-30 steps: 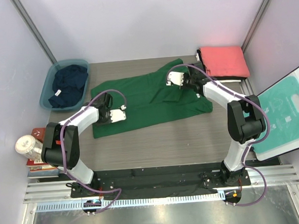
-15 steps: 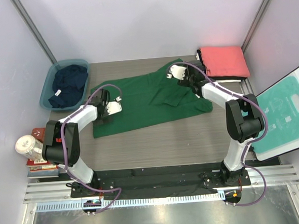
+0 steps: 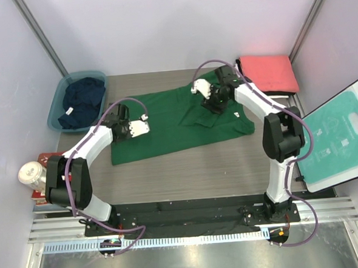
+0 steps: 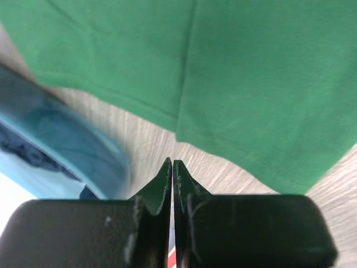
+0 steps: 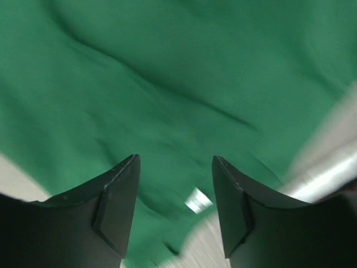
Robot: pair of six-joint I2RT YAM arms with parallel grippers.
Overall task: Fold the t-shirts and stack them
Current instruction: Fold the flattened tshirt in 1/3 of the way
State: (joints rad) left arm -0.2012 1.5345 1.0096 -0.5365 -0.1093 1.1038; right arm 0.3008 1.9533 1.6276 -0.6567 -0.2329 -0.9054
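The dark green t-shirt [image 3: 166, 125] lies spread across the table, with a fold in its far right part. My left gripper [image 3: 117, 118] is shut and empty; in the left wrist view [image 4: 172, 163] its tips are over bare wood just off the shirt's edge [image 4: 251, 84]. My right gripper [image 3: 213, 103] is open above the shirt's far right part; in the right wrist view [image 5: 175, 159] green cloth [image 5: 167, 84] and a small white label [image 5: 198, 201] show between the jaws. The navy t-shirt [image 3: 82, 98] lies in the tub. The folded coral-red t-shirt [image 3: 267, 72] tops a stack at the back right.
The teal tub [image 3: 57, 105] stands at the back left, also in the left wrist view [image 4: 67, 145]. The teal-and-white board [image 3: 343, 142] leans at the right edge. A can [image 3: 32, 174] stands on books at the left.
My left gripper has risen a little, still near the shirt's left edge. My right wrist has swung a little toward the front and left and turned over the shirt's collar area.
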